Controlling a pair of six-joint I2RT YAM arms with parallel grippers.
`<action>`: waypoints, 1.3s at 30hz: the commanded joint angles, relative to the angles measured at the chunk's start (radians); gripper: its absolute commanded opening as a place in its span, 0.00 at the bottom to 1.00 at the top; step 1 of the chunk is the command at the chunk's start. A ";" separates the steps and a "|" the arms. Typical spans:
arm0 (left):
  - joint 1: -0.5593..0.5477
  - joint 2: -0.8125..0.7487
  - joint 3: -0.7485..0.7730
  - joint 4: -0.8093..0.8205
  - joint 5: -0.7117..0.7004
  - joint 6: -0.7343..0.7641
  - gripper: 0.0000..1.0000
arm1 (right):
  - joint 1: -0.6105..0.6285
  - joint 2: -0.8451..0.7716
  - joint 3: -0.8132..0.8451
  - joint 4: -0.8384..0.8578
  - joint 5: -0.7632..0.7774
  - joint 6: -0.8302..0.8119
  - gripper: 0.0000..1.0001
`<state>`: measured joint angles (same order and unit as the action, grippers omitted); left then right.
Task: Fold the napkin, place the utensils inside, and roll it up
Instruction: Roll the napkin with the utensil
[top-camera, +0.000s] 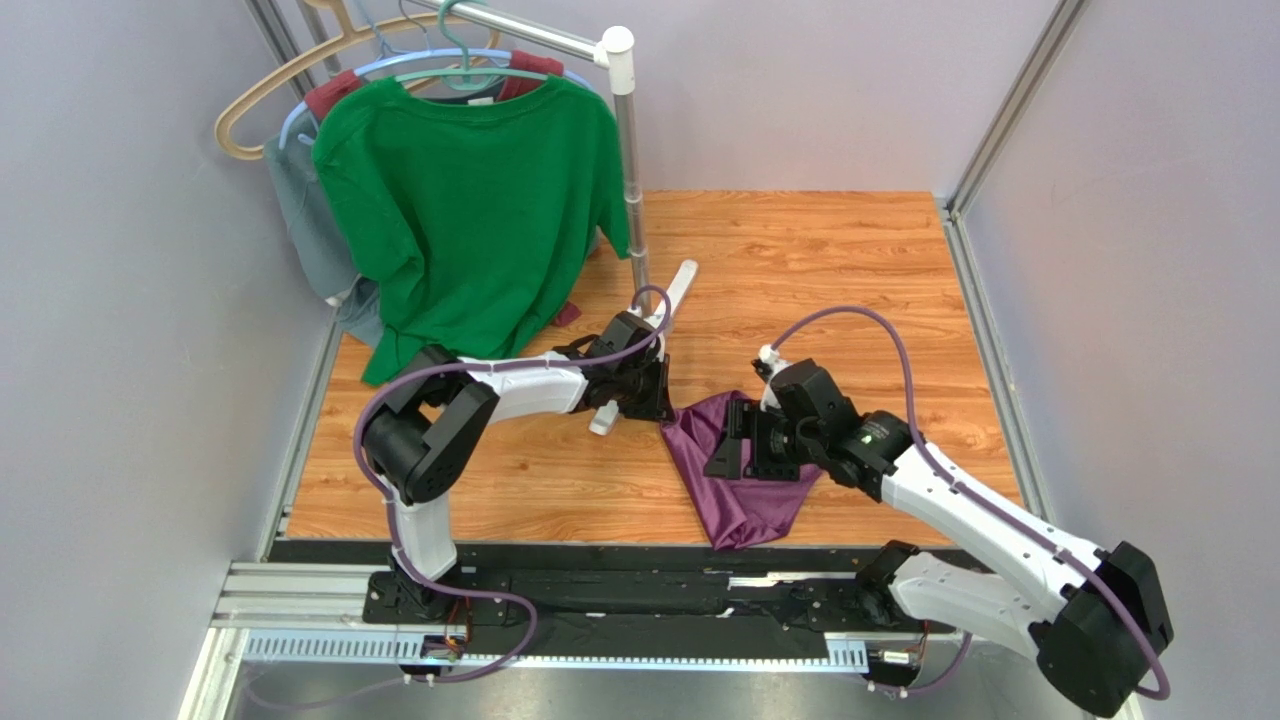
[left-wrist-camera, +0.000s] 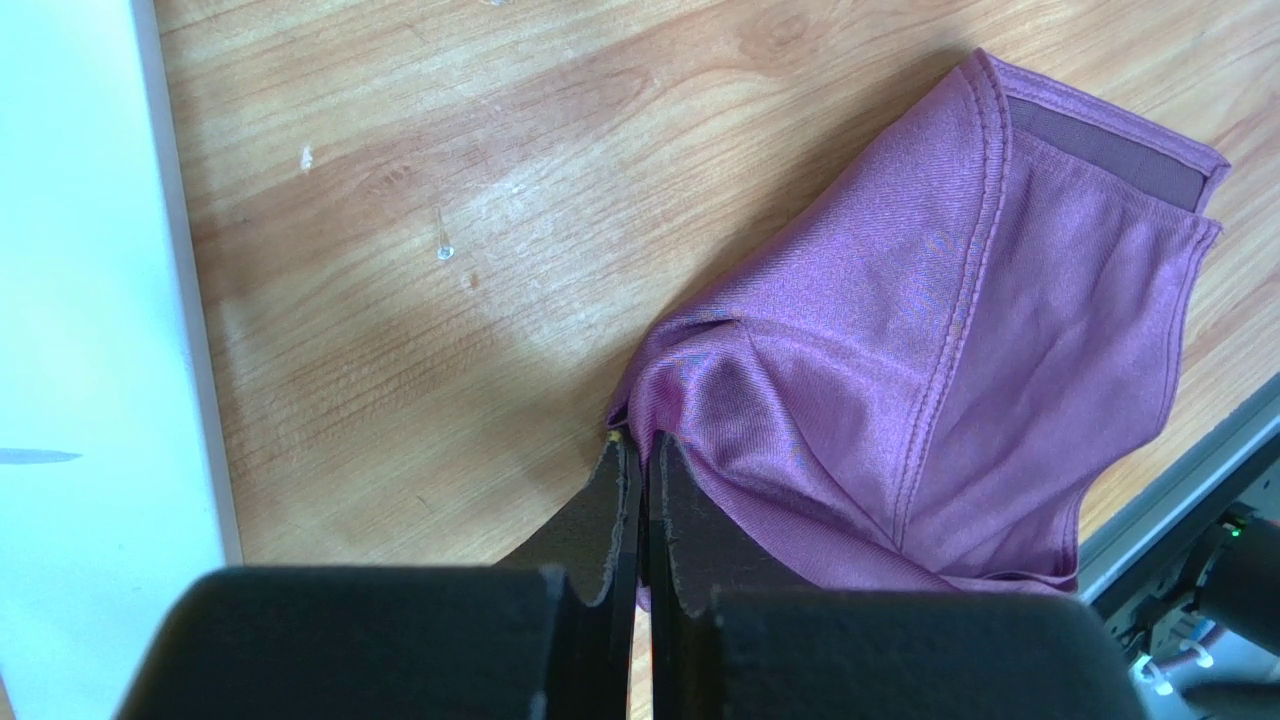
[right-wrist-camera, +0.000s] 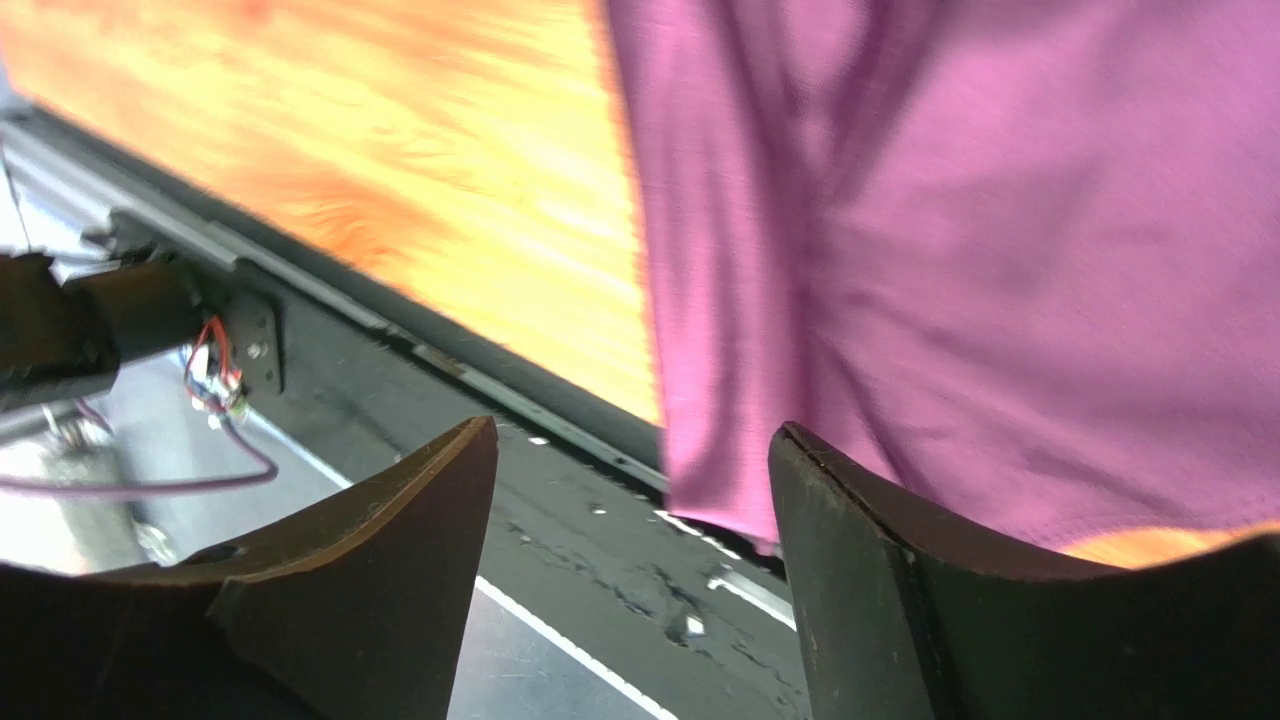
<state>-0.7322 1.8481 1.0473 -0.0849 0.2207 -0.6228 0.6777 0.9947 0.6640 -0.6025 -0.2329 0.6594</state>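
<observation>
Pale grey walls (top-camera: 135, 300) enclose a light wooden plank desk (top-camera: 812, 255). A green cotton T-shirt (top-camera: 466, 210) hangs at its far left. The crumpled dark purple cloth napkin (top-camera: 744, 488) lies near the front edge, with the left fingers (left-wrist-camera: 609, 510) pinching its edge and the right fingers (right-wrist-camera: 406, 540) spread over it.

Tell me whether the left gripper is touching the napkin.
Touching. The left wrist view shows the left gripper shut on the purple napkin at its puckered corner, with no gap between them.

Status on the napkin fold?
Copy: left gripper shut on napkin corner; right gripper open over it. Cloth bunched, unfolded; green shirt hangs behind, apart.
</observation>
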 joint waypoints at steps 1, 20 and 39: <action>0.002 0.005 0.031 -0.029 -0.012 -0.002 0.00 | 0.104 0.056 0.069 -0.025 0.130 -0.038 0.71; 0.002 0.014 0.031 -0.035 -0.006 0.000 0.00 | 0.355 0.366 0.158 -0.056 0.330 0.002 0.69; 0.001 0.013 0.028 -0.033 -0.006 0.001 0.00 | 0.375 0.415 0.042 0.007 0.279 0.095 0.54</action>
<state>-0.7322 1.8530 1.0561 -0.0956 0.2230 -0.6228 1.0458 1.3918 0.7341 -0.6353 0.0696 0.7177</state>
